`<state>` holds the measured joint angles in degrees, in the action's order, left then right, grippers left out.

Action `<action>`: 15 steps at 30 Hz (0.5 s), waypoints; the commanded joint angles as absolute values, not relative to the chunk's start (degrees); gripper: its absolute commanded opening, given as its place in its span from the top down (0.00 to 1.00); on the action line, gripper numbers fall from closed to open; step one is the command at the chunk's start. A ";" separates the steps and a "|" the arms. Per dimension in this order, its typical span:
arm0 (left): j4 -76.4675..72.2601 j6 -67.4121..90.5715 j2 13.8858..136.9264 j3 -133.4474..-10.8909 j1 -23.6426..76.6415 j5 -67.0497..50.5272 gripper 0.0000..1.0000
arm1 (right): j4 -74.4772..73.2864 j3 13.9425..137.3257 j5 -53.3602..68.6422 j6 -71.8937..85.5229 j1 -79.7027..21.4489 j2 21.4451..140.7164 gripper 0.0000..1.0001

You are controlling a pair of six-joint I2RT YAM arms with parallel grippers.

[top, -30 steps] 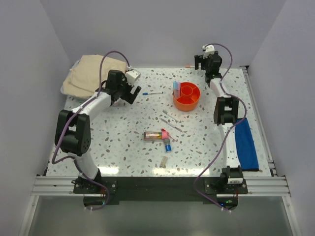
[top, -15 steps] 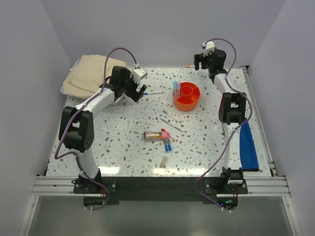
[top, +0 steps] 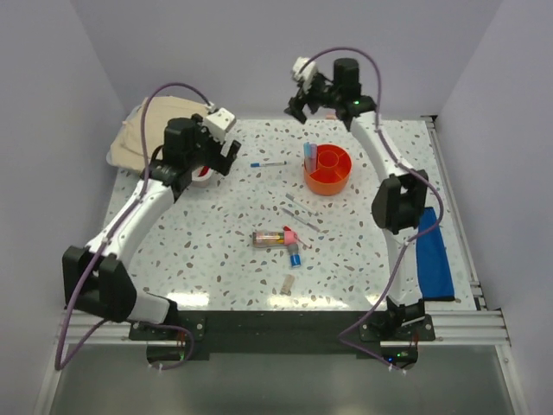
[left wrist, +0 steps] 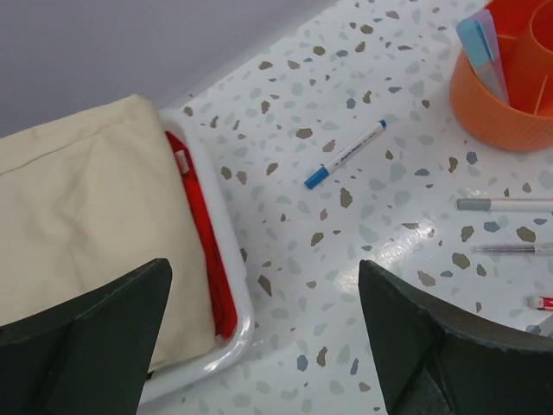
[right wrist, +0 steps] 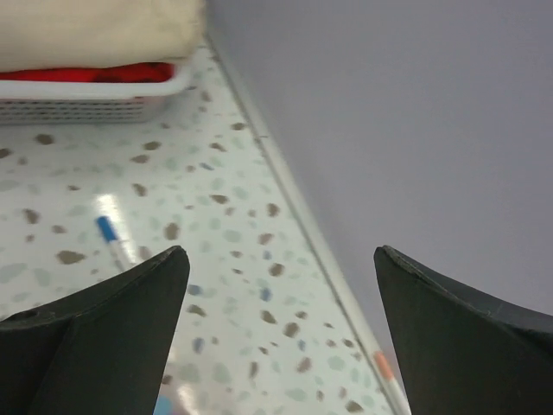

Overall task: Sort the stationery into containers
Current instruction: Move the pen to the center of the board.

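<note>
left gripper [left wrist: 263,346] spread, empty, over desk [left wrist: 389,216] | right gripper [right wrist: 281,337] spread, empty | blue-tipped pen [left wrist: 346,154] lies flat on desk between white basket [left wrist: 226,285] and orange tub [left wrist: 510,117] | judged light, stiff, slim (probably rolls easily); pinch mid-barrel, jaws across its length

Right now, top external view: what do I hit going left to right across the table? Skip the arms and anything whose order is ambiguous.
beige cloth bundle → blue-tipped white pen → orange tub → blue mat
</note>
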<state>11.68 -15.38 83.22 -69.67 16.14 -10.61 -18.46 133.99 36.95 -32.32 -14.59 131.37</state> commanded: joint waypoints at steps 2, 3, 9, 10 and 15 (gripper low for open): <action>10.55 -8.53 68.75 -60.50 12.05 -3.17 0.06 | -28.48 137.09 33.67 -38.94 -23.55 139.80 0.09; 10.37 -8.53 66.73 -59.08 10.74 -3.08 0.06 | -28.74 138.85 32.27 -38.85 -24.86 141.31 0.09; 11.51 -8.27 56.26 -52.21 6.86 -3.78 0.05 | -28.04 145.55 30.15 -42.88 -27.86 149.49 0.05; 12.47 -8.00 54.77 -51.51 6.59 -4.65 0.05 | -27.52 145.29 30.06 -43.24 -27.95 149.94 0.05; 13.54 -6.94 51.42 -49.31 5.45 -5.62 0.05 | -25.05 145.63 28.30 -46.57 -27.86 153.45 0.02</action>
